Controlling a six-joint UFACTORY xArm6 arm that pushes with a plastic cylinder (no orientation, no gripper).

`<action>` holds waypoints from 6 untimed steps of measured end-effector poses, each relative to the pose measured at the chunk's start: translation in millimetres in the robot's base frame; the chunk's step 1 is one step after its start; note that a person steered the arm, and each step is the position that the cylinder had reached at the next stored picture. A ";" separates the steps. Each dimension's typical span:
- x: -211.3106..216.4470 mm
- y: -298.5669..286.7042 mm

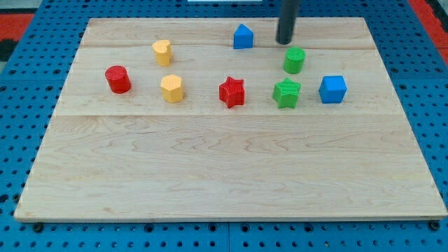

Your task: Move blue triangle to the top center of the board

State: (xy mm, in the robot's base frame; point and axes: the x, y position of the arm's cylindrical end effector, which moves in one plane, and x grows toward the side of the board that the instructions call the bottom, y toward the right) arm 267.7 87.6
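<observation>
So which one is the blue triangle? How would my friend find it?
Start at the wooden board and look along the view's top edge, near the middle. The blue triangle sits there, just to the view's left of my tip, not touching it. It has a pointed top like a little house, while the other blue block is a plain cube lower right.

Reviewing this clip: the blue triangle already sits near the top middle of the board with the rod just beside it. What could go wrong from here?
1. My tip stands to the view's right of the blue triangle; a push from there would likely drive it leftward, perhaps past centre.
2. The blue triangle lies close to the board's top edge; an upward nudge may slide it off.
3. The green cylinder sits just below my tip, so a downward move could knock it.
</observation>
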 end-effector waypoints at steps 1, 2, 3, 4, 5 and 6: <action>12.0 -37.8; 12.0 -58.8; -14.5 -58.7; -40.2 -58.3; -20.7 -49.1; -5.3 1.6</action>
State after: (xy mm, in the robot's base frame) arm 262.4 89.2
